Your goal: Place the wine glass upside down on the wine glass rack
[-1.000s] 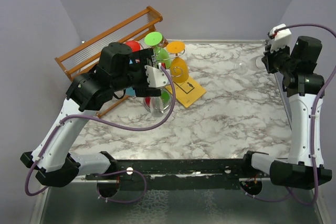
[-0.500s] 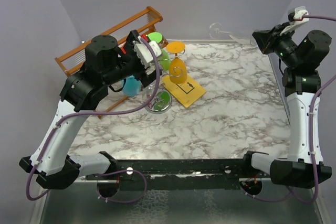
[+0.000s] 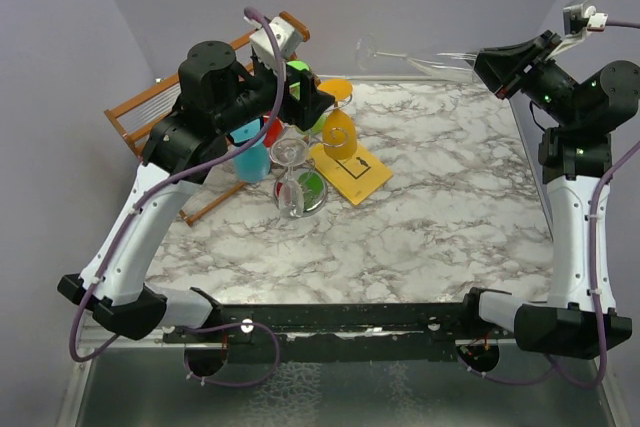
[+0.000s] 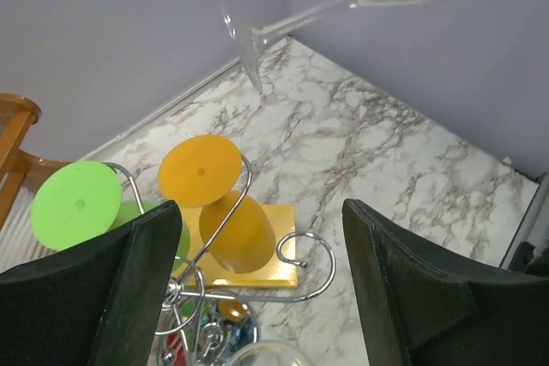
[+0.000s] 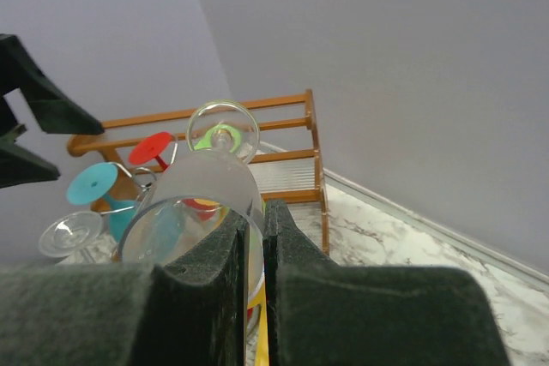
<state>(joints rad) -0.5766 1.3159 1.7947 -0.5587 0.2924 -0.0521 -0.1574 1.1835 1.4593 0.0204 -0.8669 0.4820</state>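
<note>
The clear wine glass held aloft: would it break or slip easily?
Probably fragile: the wine glass looks thin with a slender stem. Possibly slippery: the right tool pinches only its smooth rim. Laid down, it'd likely roll.

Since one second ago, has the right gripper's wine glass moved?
Yes. The wine glass went from over the marble table to past its rear edge.

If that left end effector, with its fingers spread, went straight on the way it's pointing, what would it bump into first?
Most likely the orange wine glass hanging upside down on the wine glass rack, straight ahead between the left end effector's open fingers, though depth is unclear.
</note>
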